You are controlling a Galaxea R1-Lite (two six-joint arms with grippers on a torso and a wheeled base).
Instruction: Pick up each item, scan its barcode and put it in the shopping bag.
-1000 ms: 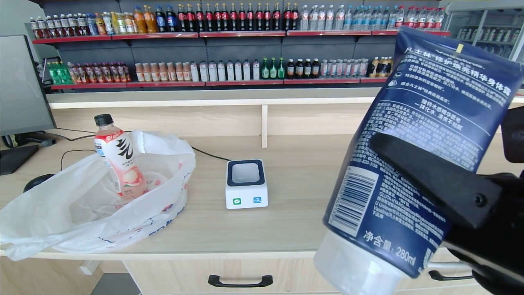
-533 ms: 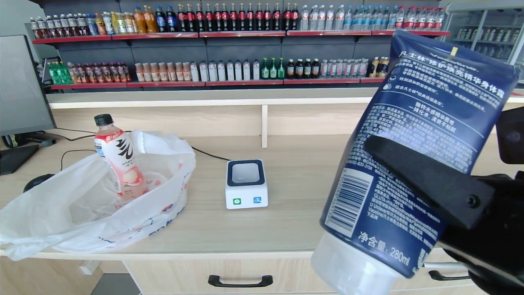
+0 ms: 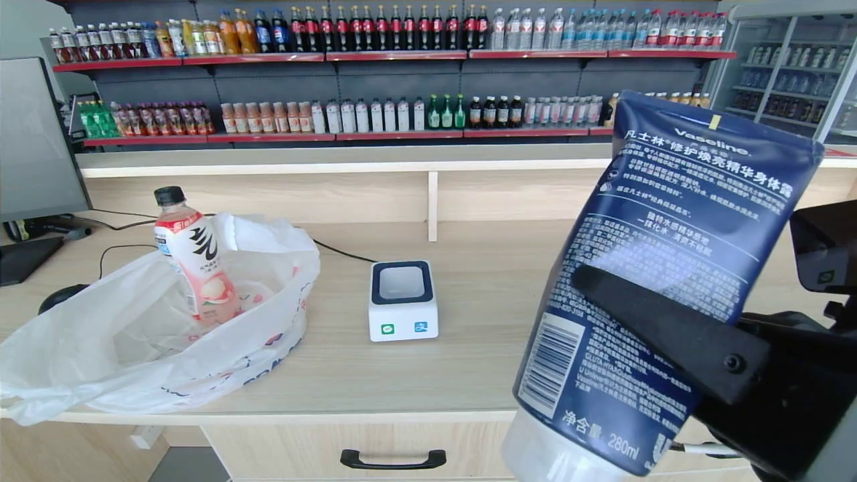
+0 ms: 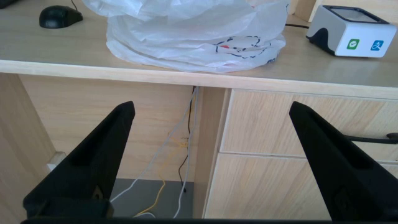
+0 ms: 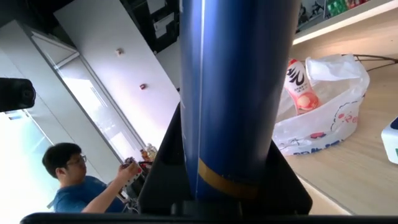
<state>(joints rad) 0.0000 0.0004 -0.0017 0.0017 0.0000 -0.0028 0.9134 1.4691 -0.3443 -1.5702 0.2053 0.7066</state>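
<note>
My right gripper (image 3: 676, 335) is shut on a dark blue lotion tube (image 3: 669, 268), held high at the right, close to the head camera, cap end down and barcode facing the camera. The same tube (image 5: 233, 93) stands between the jaws in the right wrist view. The white barcode scanner (image 3: 402, 301) sits mid-counter, left of and below the tube. A white plastic shopping bag (image 3: 134, 335) lies open at the left with a peach drink bottle (image 3: 194, 258) standing in it. My left gripper (image 4: 208, 162) hangs open below the counter edge, in front of the drawers, facing the bag (image 4: 193, 31) and the scanner (image 4: 351, 31).
A wooden counter (image 3: 469, 361) carries a black mouse (image 3: 60, 298) and a monitor (image 3: 33, 140) at the far left, with a cable running to the scanner. Drawers with black handles (image 3: 392, 458) sit beneath. Shelves of bottled drinks (image 3: 375, 73) line the back wall.
My right gripper with the lotion tube has dropped lower and shifted slightly left. The bag, the bottle and the scanner have not moved.
</note>
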